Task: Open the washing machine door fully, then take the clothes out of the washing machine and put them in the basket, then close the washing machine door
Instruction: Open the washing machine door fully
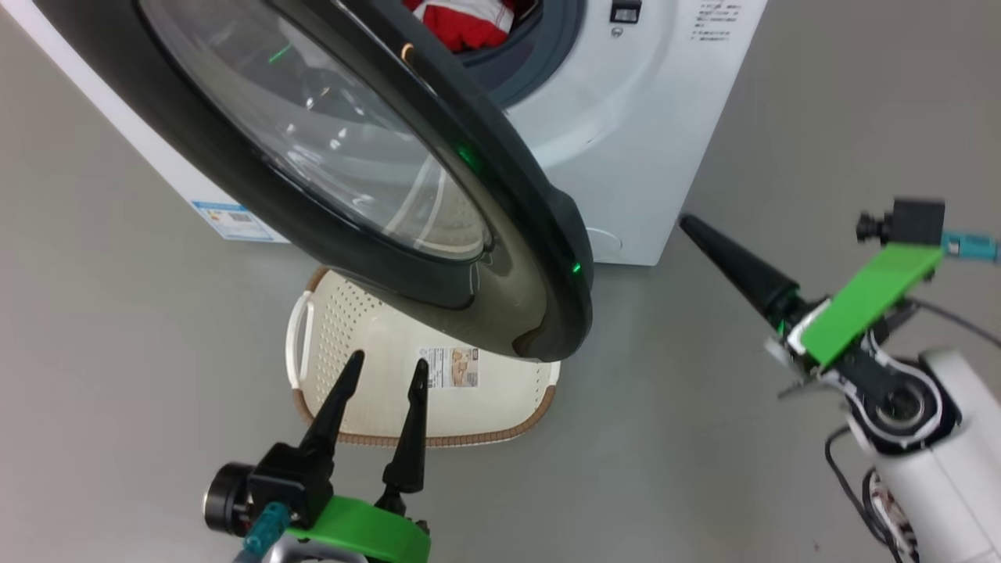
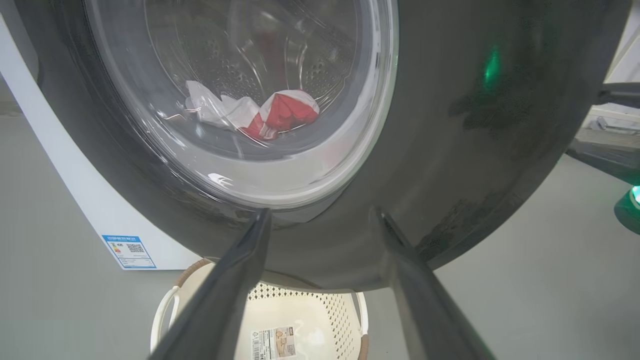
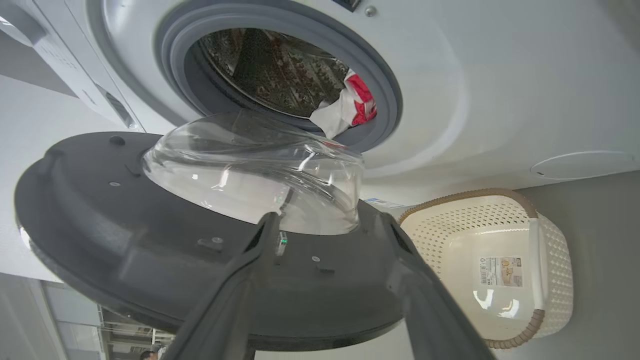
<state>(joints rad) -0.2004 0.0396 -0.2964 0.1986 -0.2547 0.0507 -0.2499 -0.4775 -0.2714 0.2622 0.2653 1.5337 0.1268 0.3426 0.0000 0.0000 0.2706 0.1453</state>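
The washing machine door (image 1: pixel 539 258) stands partly open from the white washing machine (image 1: pixel 657 133), its black rim hanging over the cream basket (image 1: pixel 500 407) on the floor. Red and white clothes (image 1: pixel 461 23) lie in the drum mouth, also seen as clothes (image 3: pixel 350 102) from the right wrist. My left gripper (image 1: pixel 387 363) is open in front of the basket, below the door's outer face (image 2: pixel 450 150), touching nothing. My right gripper (image 3: pixel 328 220) is open to the right of the door edge, facing the door's inner side (image 3: pixel 125 240), nothing between its fingers.
Grey floor (image 1: pixel 117 352) spreads around the machine and basket. A small round flap (image 3: pixel 582 165) sits low on the machine front. A label (image 1: pixel 235 221) is stuck on the machine's front. My right forearm (image 1: pixel 931 446) is at the lower right.
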